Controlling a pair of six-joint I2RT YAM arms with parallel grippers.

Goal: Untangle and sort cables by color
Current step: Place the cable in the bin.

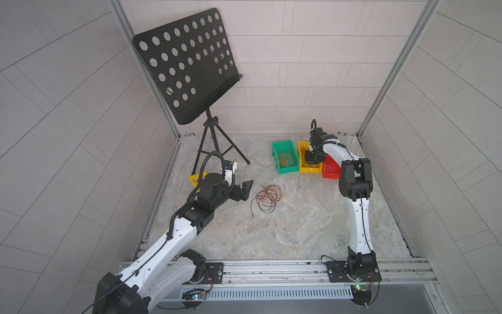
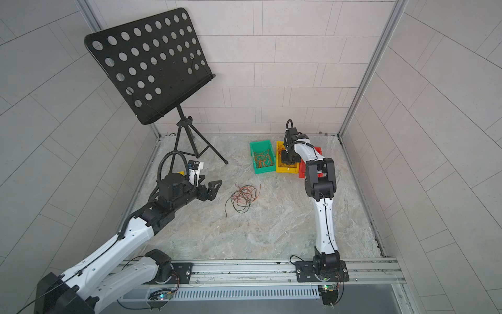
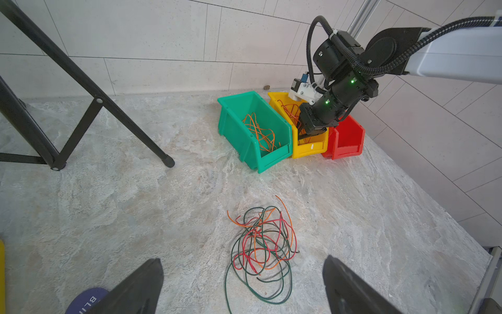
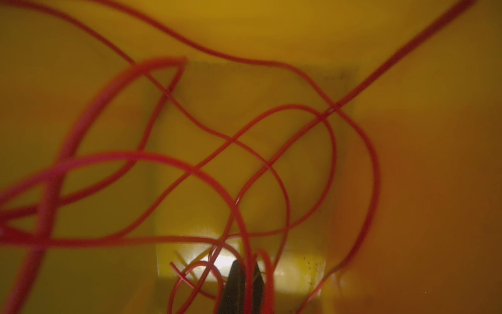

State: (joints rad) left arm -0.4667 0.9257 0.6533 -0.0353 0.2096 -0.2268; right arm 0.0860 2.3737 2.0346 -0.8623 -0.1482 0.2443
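Observation:
A loose tangle of red, orange and dark cables (image 1: 267,197) (image 2: 244,195) (image 3: 263,244) lies mid-floor. My left gripper (image 1: 243,190) (image 2: 213,189) (image 3: 243,261) hovers just left of it, open and empty. Orange cables (image 1: 285,159) (image 3: 260,133) lie in the green bin (image 1: 277,148) (image 3: 233,127). My right gripper (image 1: 309,160) (image 2: 286,160) (image 3: 304,134) (image 4: 245,265) reaches down into the yellow bin (image 1: 311,170) (image 3: 309,151), where red cables (image 4: 190,171) loop. Its jaws are shut on one red strand.
A red bin (image 1: 331,171) (image 3: 347,141) stands right of the yellow one, partly under the right arm. A black music stand (image 1: 187,65) on a tripod (image 3: 108,108) occupies the back left. A small yellow object (image 1: 194,179) sits behind the left wrist.

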